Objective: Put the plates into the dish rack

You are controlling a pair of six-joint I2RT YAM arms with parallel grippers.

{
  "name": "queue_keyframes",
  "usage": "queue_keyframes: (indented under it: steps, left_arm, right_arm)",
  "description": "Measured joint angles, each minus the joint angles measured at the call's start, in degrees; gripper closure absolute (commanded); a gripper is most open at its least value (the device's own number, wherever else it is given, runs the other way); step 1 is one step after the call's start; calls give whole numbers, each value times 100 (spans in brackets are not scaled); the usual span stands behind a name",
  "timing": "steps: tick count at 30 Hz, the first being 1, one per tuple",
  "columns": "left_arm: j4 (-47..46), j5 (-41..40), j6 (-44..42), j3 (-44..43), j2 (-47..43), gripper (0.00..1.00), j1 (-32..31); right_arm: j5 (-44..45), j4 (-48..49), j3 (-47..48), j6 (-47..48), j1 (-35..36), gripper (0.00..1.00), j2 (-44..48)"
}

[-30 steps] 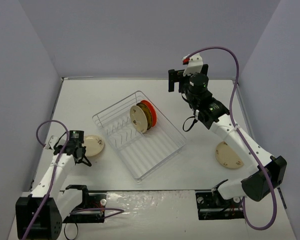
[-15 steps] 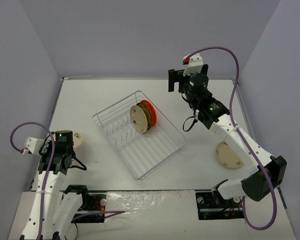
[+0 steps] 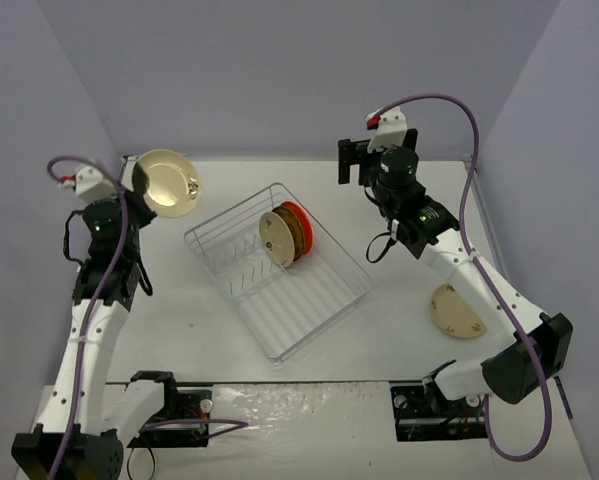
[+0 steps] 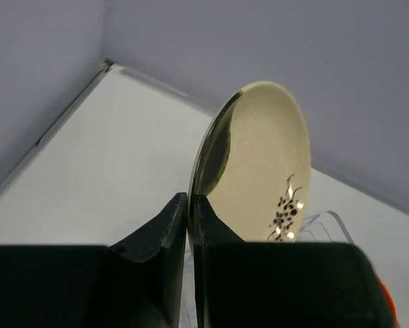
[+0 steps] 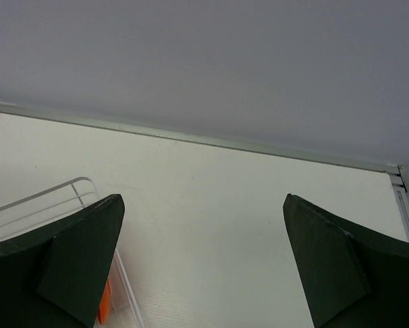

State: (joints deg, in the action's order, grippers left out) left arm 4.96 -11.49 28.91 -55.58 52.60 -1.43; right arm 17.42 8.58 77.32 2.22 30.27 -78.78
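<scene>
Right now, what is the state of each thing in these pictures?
Left tool: shut on held plate, raised in the air.
Right tool: open, empty.
Dish rack: partly filled.
Racked plates: three, standing on edge.
Loose plate: lying flat outside the rack, not loaded.

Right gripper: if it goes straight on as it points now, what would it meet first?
Probably the white tabletop near the grey back wall; nothing stands between. The white wire dish rack lies left.
</scene>
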Motion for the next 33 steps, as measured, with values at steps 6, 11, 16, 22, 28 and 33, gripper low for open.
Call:
queue_keyframes:
  steps: [6,11,16,22,28,33]
  left_arm:
    - [-965,2395,-2901,-838,1014,100,-631]
    - [-398,4419,-4957,-1428,1491,100,-963]
    - [1350,6075,-7302,-2845,2379,100,-966]
    - [4381,6721,-11055,-3921,3150,100,-1044]
    - [5926,6541,-13209,-4014,3747,100,-1276]
    - [6095,6414,-13750,-4111,4002,100,-1360]
  right_arm:
    - [-21,-1,-2,97,-130,1,4]
    - [36,-67,-2,99,-179,1,14]
    - [73,-199,4,87,-185,1,76]
    - [76,-305,90,61,-185,2,160]
    - [77,-458,282,-73,-185,3,144]
    - [126,-570,535,-121,-185,3,51]
